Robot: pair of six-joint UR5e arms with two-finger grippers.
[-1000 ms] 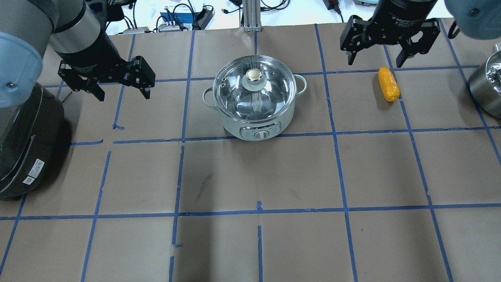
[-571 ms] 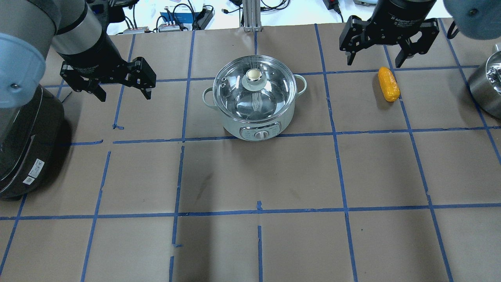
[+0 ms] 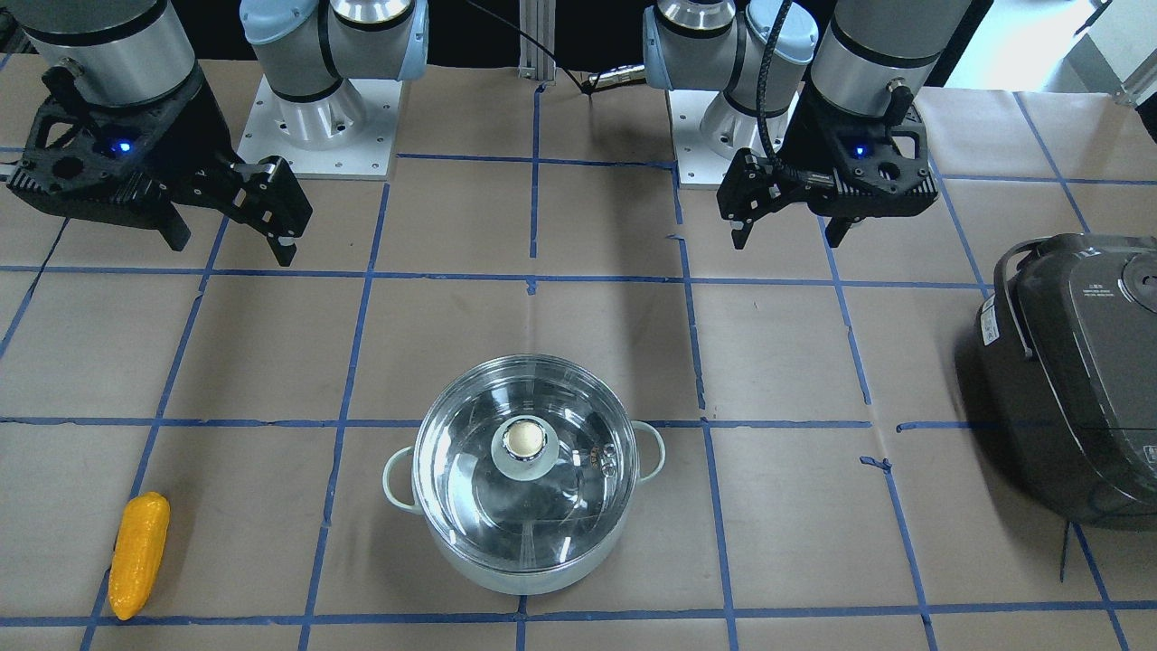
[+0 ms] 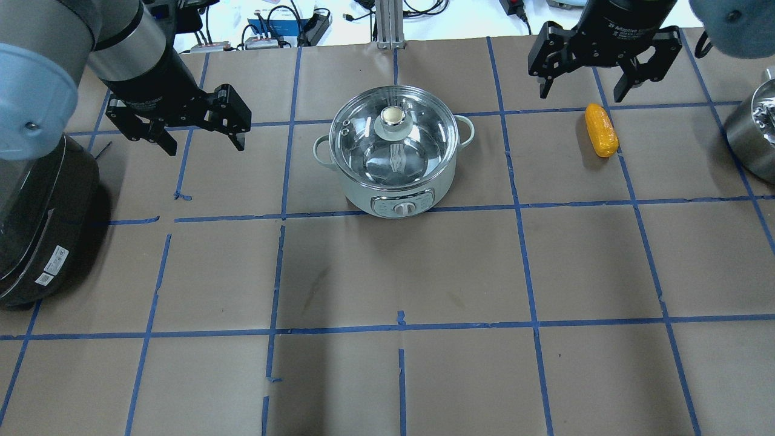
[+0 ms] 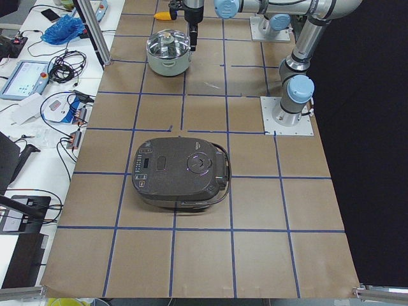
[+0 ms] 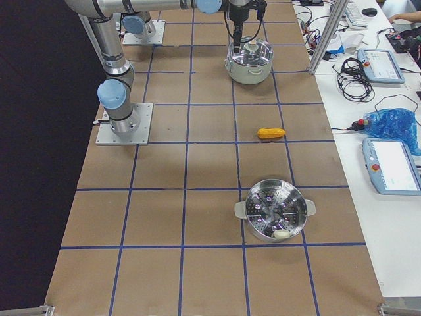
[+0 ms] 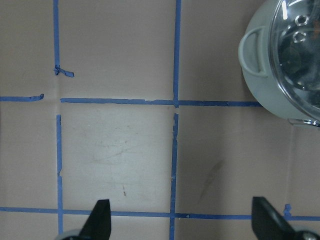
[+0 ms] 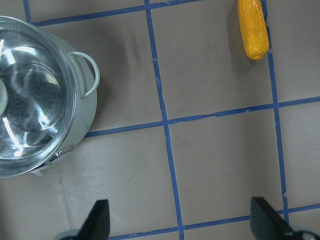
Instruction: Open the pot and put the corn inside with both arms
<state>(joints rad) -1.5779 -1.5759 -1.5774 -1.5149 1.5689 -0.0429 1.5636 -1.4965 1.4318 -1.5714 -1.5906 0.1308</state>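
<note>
The mint-green pot (image 4: 363, 200) stands mid-table with its glass lid (image 4: 418, 151) on, the knob (image 4: 393, 115) on top. The orange corn (image 4: 601, 130) lies on the paper to its right, apart from it. My left gripper (image 4: 206, 147) is open and empty, hanging above the table left of the pot. My right gripper (image 4: 580, 95) is open and empty, in front of the corn and to its left, high above the table. In the front view the pot (image 3: 524, 570), the corn (image 3: 138, 554), the left gripper (image 3: 786, 242) and the right gripper (image 3: 232, 250) all show. The right wrist view holds the corn (image 8: 252, 30).
A dark grey rice cooker (image 4: 36, 212) stands at the table's left end. A steel steamer pot (image 4: 751, 133) stands at the right end, also in the right side view (image 6: 276, 210). Cables and boxes lie beyond the far edge.
My left gripper has hardly moved, still open. My right gripper has hardly moved. Pot, lid and corn have not moved.
</note>
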